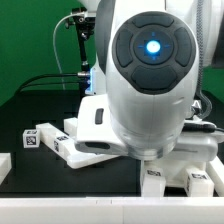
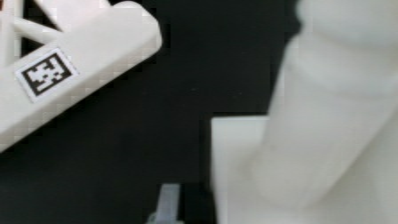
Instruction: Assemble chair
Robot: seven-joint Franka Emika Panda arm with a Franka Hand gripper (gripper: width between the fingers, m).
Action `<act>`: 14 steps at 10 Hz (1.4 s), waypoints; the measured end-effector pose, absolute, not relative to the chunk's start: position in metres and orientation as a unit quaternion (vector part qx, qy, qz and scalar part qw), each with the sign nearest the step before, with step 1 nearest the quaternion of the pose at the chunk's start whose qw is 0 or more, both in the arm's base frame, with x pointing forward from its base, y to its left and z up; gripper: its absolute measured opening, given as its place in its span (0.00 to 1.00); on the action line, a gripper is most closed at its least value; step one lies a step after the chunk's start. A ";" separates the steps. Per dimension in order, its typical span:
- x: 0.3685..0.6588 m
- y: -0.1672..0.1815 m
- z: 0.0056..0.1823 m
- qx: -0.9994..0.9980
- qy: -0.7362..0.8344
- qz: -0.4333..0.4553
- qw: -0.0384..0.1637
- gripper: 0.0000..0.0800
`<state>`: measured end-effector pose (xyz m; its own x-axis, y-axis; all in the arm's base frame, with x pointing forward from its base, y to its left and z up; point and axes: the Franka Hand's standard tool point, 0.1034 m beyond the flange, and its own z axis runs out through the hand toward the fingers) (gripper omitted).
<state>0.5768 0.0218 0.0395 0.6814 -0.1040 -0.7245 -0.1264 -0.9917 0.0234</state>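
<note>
Blocking exterior view: arm (image 1: pixel 150 80) | wrist view shows tagged panel (image 2: pixel 63 70) (close) | claw (image 2: pixel 173 205) grip: cannot tell

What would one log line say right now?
arm: blocking exterior view | chair parts: on table | tagged panel: near wrist camera

The arm's white body (image 1: pixel 150 80) blocked the middle of the exterior view, and the bench (image 1: pixel 60 178) around it was crowded: a tagged block (image 1: pixel 30 140) and a flat panel (image 1: pixel 78 135) on that view's left, a pair of tagged pieces (image 1: pixel 155 181) near on its right, leaving bare surface at the near left. In the wrist view a dark lane of bench ran free between a tagged slab (image 2: pixel 71 60) and a thick rounded column (image 2: pixel 338 100), narrowed where a flat plate (image 2: pixel 240 170) lay just beside the column.
</note>
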 end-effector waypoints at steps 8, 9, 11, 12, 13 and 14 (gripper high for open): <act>0.584 0.030 0.036 -0.924 0.038 0.381 0.022 0.14; 0.584 0.028 0.035 -0.923 0.040 0.382 0.022 0.37; 0.584 0.027 0.035 -0.923 0.040 0.382 0.022 0.60; 0.584 0.026 0.035 -0.923 0.041 0.382 0.022 0.74; 0.591 0.022 0.036 -0.928 0.043 0.369 0.024 0.79; 0.597 0.015 0.040 -0.931 0.038 0.361 0.030 0.79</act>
<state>0.5969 0.0145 0.0401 0.7364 -0.0488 -0.6747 -0.0914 -0.9954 -0.0278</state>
